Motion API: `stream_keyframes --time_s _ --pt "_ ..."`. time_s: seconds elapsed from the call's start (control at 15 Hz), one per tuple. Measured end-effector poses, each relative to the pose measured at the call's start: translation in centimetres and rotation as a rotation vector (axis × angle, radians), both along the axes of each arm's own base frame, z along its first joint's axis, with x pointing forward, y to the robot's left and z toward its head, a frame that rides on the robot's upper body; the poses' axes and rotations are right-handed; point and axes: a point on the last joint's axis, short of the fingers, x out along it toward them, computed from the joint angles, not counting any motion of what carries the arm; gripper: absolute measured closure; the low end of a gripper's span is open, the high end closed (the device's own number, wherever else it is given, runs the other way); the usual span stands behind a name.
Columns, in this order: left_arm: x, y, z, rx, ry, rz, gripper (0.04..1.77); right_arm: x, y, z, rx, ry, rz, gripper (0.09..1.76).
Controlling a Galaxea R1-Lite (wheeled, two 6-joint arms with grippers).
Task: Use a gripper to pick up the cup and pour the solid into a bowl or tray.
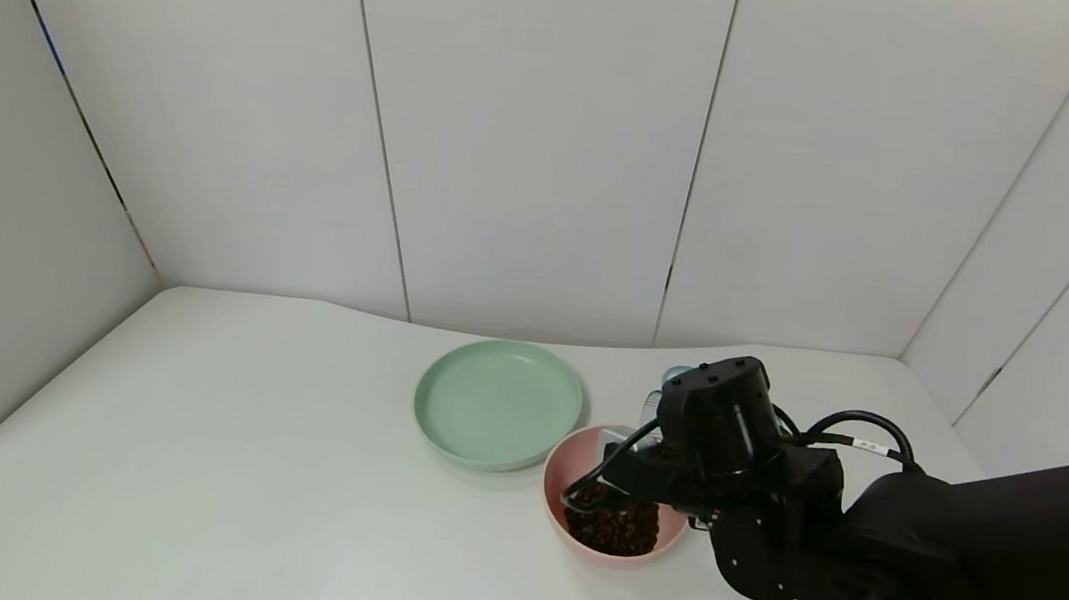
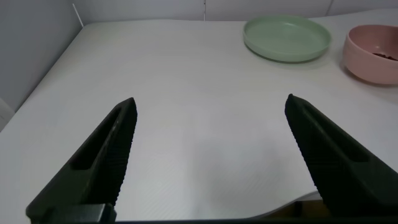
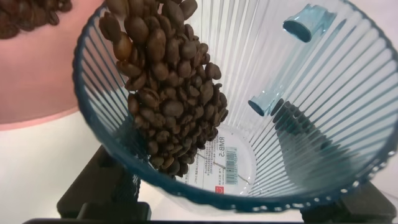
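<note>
My right gripper (image 1: 644,443) is shut on the ribbed blue-grey cup (image 3: 298,112), which it holds tipped over the pink bowl (image 1: 568,450). In the head view only a sliver of the cup (image 1: 654,401) shows behind the wrist. Brown bean-like pieces (image 3: 165,93) slide along the cup's wall toward its rim, and a heap of them (image 1: 614,528) lies in the bowl. The bowl's edge with some pieces shows in the right wrist view (image 3: 37,106). My left gripper (image 2: 211,106) is open and empty over bare table, far from the bowl (image 2: 373,56).
A flat pale green plate (image 1: 498,402) sits just left of and behind the pink bowl, nearly touching it; it also shows in the left wrist view (image 2: 286,38). White walls close the table's back and sides. The table edge (image 2: 348,193) is near the left gripper.
</note>
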Motion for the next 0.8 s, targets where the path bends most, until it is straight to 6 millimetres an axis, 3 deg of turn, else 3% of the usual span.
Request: stream_keyframes --time_s 0.2,0.53,0.8 --pt "0.0 0.0 0.0 0.000 0.000 0.000 0.09 0.1 -0.9 -0.2 0.071 0.024 -0.006 0.49" --pt "0.0 0.0 0.0 0.000 0.000 0.000 0.09 0.4 -4.0 0.2 0.208 0.060 -0.047 0.49" --pt "0.0 0.0 0.0 0.000 0.000 0.000 0.09 0.5 -6.2 0.8 0.410 0.081 -0.096 0.49"
